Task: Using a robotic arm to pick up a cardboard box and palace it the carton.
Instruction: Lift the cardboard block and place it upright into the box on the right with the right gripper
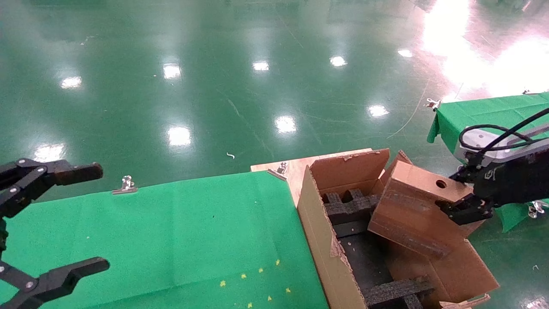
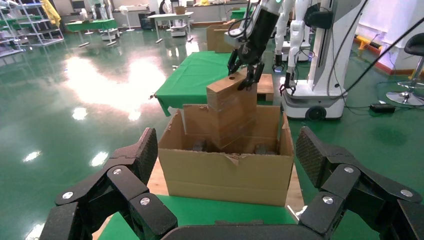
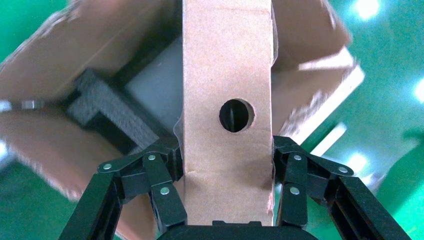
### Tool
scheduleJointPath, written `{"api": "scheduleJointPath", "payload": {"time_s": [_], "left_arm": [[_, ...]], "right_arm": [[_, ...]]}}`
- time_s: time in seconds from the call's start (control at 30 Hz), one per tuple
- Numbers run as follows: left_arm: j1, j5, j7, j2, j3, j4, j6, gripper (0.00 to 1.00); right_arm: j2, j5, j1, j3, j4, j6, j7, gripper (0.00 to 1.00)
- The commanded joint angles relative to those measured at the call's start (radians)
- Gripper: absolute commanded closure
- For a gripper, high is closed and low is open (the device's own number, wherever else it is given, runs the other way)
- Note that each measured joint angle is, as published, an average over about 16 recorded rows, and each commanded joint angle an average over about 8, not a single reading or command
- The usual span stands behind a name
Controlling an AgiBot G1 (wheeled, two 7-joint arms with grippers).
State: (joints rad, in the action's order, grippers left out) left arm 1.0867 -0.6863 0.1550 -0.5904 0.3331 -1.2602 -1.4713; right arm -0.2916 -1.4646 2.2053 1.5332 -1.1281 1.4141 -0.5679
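Note:
My right gripper (image 1: 455,194) is shut on the small brown cardboard box (image 1: 411,210), gripping its end near the round hole. The box hangs tilted, its lower end dipping into the large open carton (image 1: 326,240), above the black foam inserts (image 1: 349,206). In the right wrist view the box (image 3: 227,65) fills the space between the fingers (image 3: 160,187) of the right gripper (image 3: 227,185). The left wrist view shows the carton (image 2: 230,172) with the box (image 2: 232,107) and right gripper (image 2: 246,75) above it. My left gripper (image 1: 104,218) is open and empty at the far left, also in its own view (image 2: 227,160).
The carton stands on a wooden board (image 1: 296,169) beside the green-clothed table (image 1: 171,231), whose cloth is held by metal clips (image 1: 125,185). A second green-clothed table (image 1: 484,111) stands at the right behind my right arm. Glossy green floor lies beyond.

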Motion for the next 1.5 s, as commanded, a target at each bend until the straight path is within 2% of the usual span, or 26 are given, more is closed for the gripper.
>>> {"api": "scheduleJointPath", "payload": {"time_s": [0.03, 0.3, 0.43, 0.6, 0.87, 1.1, 1.5], "left_arm": [[0.0, 0.0, 0.0, 0.0, 0.0, 0.0, 0.0, 0.0], [0.0, 0.0, 0.0, 0.0, 0.0, 0.0, 0.0, 0.0], [0.0, 0.0, 0.0, 0.0, 0.0, 0.0, 0.0, 0.0], [0.0, 0.0, 0.0, 0.0, 0.0, 0.0, 0.0, 0.0], [0.0, 0.0, 0.0, 0.0, 0.0, 0.0, 0.0, 0.0], [0.0, 0.001, 0.0, 0.0, 0.0, 0.001, 0.0, 0.0], [0.0, 0.001, 0.0, 0.0, 0.0, 0.001, 0.0, 0.0]], "right_arm": [[0.011, 0.002, -0.029, 0.011, -0.002, -0.04, -0.086, 1.0], [0.074, -0.072, -0.106, 0.056, -0.134, -0.19, -0.49, 1.0], [0.095, -0.084, -0.131, 0.069, -0.177, -0.236, -0.63, 1.0], [0.107, -0.087, -0.144, 0.074, -0.196, -0.263, -0.679, 1.0], [0.098, -0.102, -0.144, 0.076, -0.182, -0.277, -0.688, 1.0], [0.075, -0.191, -0.17, 0.095, -0.199, -0.346, -0.849, 1.0], [0.002, -0.323, -0.219, 0.132, -0.22, -0.388, -1.137, 1.0]]}}
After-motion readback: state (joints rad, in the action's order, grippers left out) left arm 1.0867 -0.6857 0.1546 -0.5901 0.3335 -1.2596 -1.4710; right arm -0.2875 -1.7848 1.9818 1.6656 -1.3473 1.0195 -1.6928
